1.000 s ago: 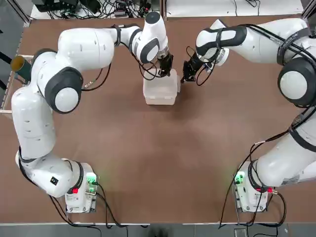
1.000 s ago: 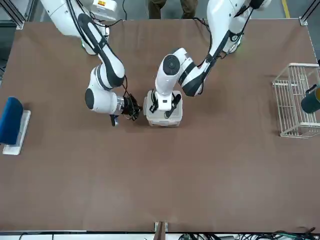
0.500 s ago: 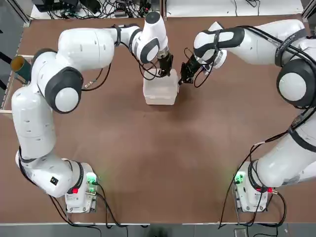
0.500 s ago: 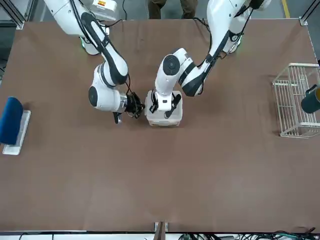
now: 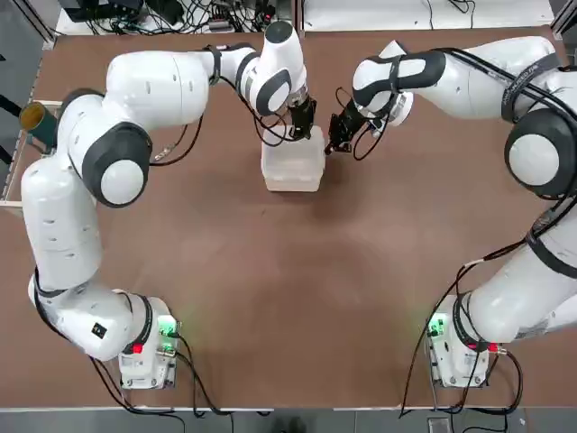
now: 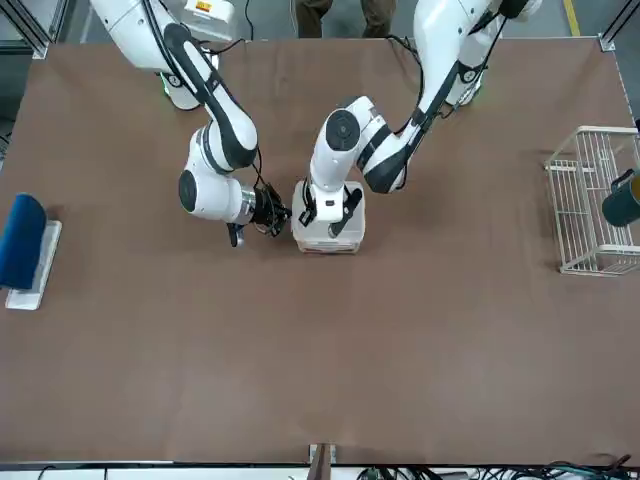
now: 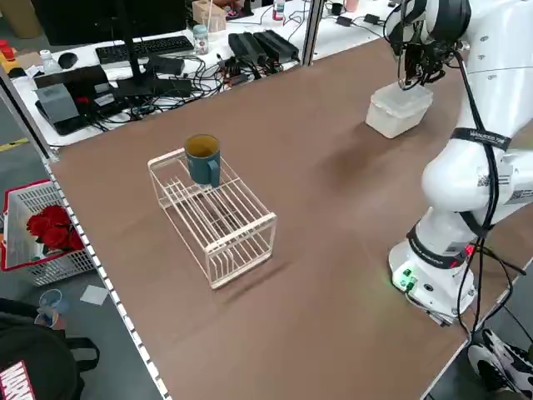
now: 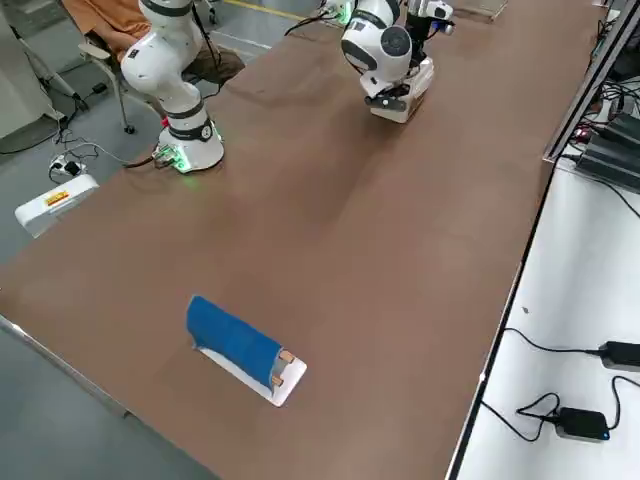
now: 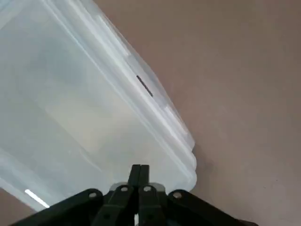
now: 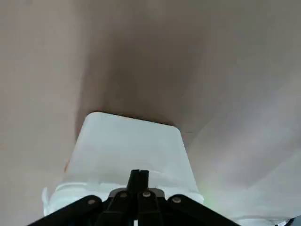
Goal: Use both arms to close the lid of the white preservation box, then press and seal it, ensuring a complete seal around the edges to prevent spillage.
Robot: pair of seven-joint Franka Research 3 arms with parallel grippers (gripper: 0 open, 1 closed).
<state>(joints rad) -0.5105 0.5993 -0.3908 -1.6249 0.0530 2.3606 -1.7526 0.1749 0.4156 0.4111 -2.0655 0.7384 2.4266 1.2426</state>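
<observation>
The white preservation box sits mid-table toward the far side, with its lid lying flat on it. My left gripper is shut, its tips down on the lid's far part; the left wrist view shows its fingertips together on the lid. My right gripper is also shut and holds nothing; it is at the box's right side, by the rim, and contact is unclear. In the right wrist view the box lies just past the right gripper's closed fingertips. The front view shows the box under my left gripper and beside my right one.
A white wire rack holding a teal mug stands at the table's left edge. A blue object on a white base lies near the right edge. A person's legs stand behind the arms' bases. Cables and desks surround the table.
My right gripper has moved in toward the box's right side, closing the gap. The left gripper and the box have stayed in place.
</observation>
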